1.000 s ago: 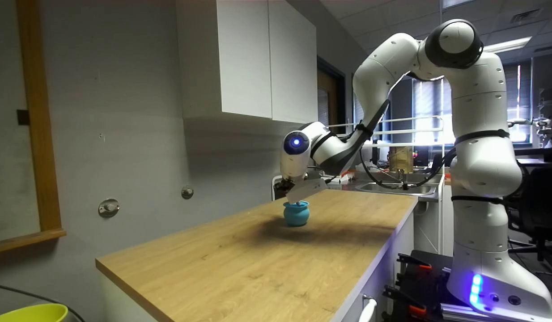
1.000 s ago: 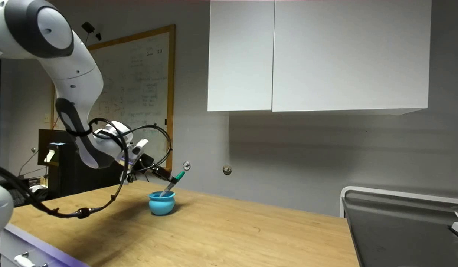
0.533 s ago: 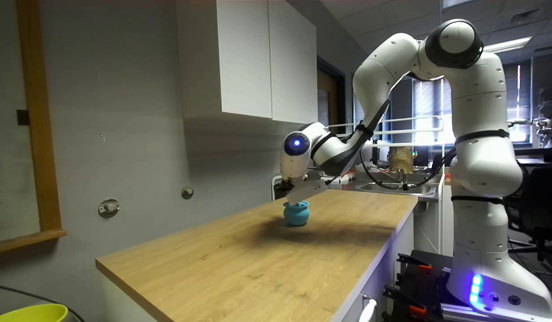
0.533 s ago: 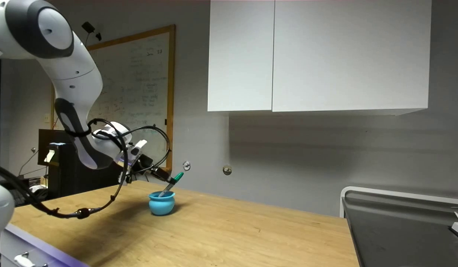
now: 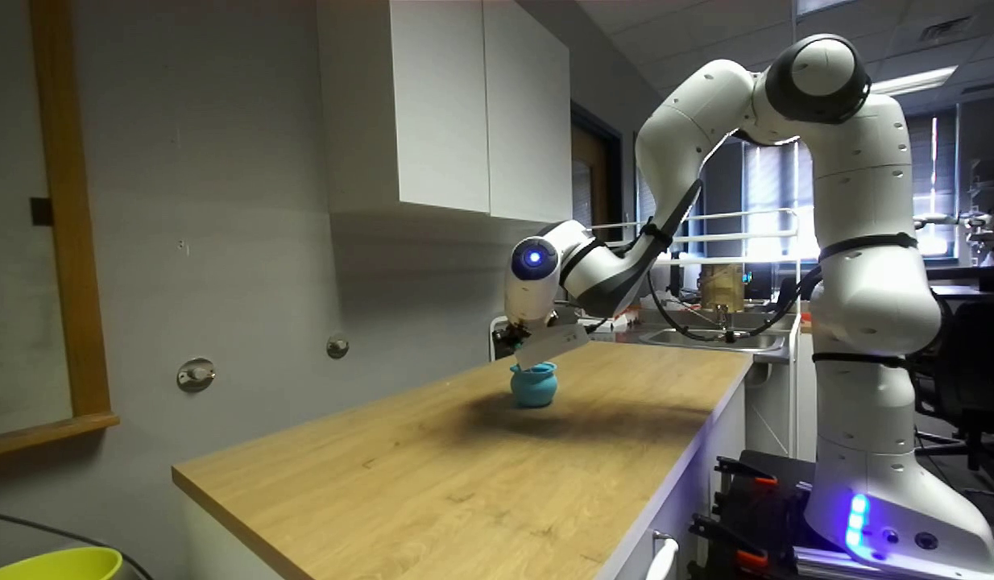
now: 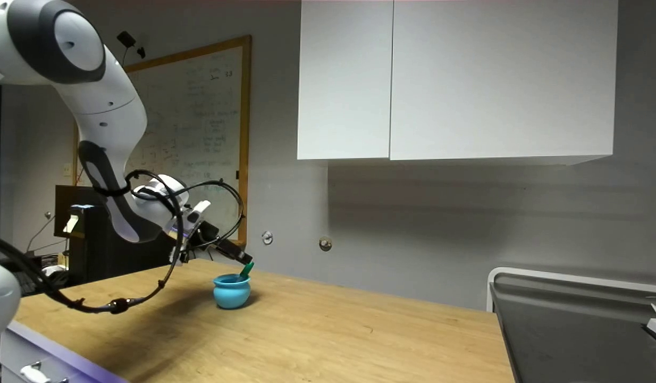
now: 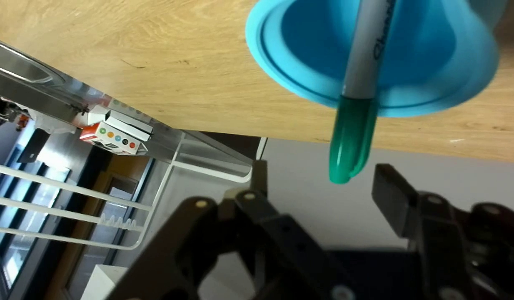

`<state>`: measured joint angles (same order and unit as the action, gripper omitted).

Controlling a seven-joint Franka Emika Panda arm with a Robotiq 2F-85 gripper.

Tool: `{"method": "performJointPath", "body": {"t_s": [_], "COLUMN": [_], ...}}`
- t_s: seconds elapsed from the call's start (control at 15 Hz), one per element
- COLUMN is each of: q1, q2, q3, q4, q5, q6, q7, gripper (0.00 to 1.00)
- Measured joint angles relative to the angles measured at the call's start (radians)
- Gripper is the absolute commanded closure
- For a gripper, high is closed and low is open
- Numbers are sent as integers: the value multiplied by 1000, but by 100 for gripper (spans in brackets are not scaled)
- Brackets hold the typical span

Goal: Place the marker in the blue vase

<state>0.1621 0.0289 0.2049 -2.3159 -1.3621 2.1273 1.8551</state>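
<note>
The marker (image 7: 359, 83), grey-white with a green cap, leans inside the blue vase (image 7: 407, 102), its cap end jutting out over the rim. In an exterior view only the green cap (image 6: 246, 269) stands above the rim of the vase (image 6: 232, 295). My gripper (image 7: 321, 177) is open just past the cap's end, one finger on each side and a gap to both. From outside, the gripper (image 6: 246, 259) hangs tilted right above the cap. A pale plate on the wrist partly hides the vase's mouth in an exterior view, where the vase (image 5: 534, 389) sits upright.
The vase rests on a wooden counter (image 6: 360, 340) that runs along a grey wall. White cupboards (image 5: 445, 113) hang overhead. A dark surface with a white frame (image 6: 572, 319) adjoins the counter's end, and a sink (image 5: 722, 341) lies behind.
The gripper has opened and let go of the marker, which has slid lower into the vase. The arm has barely moved.
</note>
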Motion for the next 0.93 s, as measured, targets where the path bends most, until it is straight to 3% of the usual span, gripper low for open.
{"method": "performJointPath", "body": {"t_s": [0.47,0.93], "q1": [3,3], "q2": [-35,-250], "q3": [-1,-42], "q4": [-4,-84], "q5": [27,303], "q6": [22,236], "q7": [-37,-386], "gripper": [0,0]}}
